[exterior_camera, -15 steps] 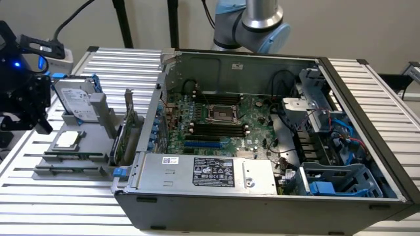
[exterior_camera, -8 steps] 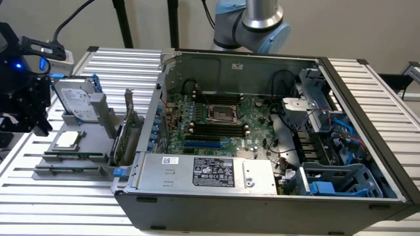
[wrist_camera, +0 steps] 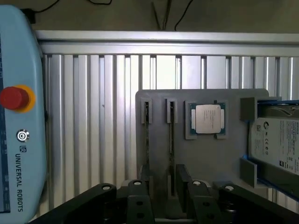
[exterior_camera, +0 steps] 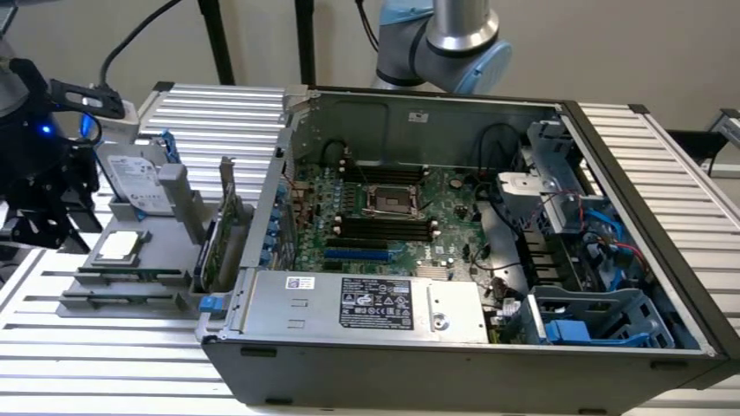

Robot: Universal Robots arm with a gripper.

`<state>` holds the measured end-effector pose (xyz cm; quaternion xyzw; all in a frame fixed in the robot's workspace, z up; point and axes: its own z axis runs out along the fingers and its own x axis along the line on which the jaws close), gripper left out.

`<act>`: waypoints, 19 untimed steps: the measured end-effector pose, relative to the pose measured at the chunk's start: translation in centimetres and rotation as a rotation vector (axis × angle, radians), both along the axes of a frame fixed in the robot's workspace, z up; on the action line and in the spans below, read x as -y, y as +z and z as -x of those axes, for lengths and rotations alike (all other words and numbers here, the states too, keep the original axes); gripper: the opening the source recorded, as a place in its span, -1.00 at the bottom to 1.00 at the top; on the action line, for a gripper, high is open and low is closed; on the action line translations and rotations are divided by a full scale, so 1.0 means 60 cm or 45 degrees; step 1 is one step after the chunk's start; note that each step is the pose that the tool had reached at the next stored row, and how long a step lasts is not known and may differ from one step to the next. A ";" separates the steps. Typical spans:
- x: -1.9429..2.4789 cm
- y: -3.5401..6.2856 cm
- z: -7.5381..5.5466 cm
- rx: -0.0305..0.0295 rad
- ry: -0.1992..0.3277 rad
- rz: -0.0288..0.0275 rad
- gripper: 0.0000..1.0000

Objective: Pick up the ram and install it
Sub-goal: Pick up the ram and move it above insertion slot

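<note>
Black pincer [wrist_camera: 170, 200] hangs spread above the grey slotted tray [wrist_camera: 224, 163], fingers [wrist_camera: 194, 196] well above any thin dark ram stick [wrist_camera: 171, 140] standing edge-up in its slot.

You see an open grey metal computer case [exterior_camera: 463, 364] on the ribbed silver surface [exterior_camera: 116, 364], with a green circuit board [exterior_camera: 393, 217] inside. On the exterior view's left, a grey plastic tray [exterior_camera: 162, 260] holds a square silver chip [exterior_camera: 120, 246], a silver hard drive [exterior_camera: 133, 178] and thin dark ram sticks [exterior_camera: 121, 276]. The black claw [exterior_camera: 47, 230] hangs just beside the tray.
</note>
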<state>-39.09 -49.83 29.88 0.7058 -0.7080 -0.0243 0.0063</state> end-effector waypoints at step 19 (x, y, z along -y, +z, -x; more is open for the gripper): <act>0.0224 -0.058 -0.003 0.0000 0.060 -0.0002 -0.27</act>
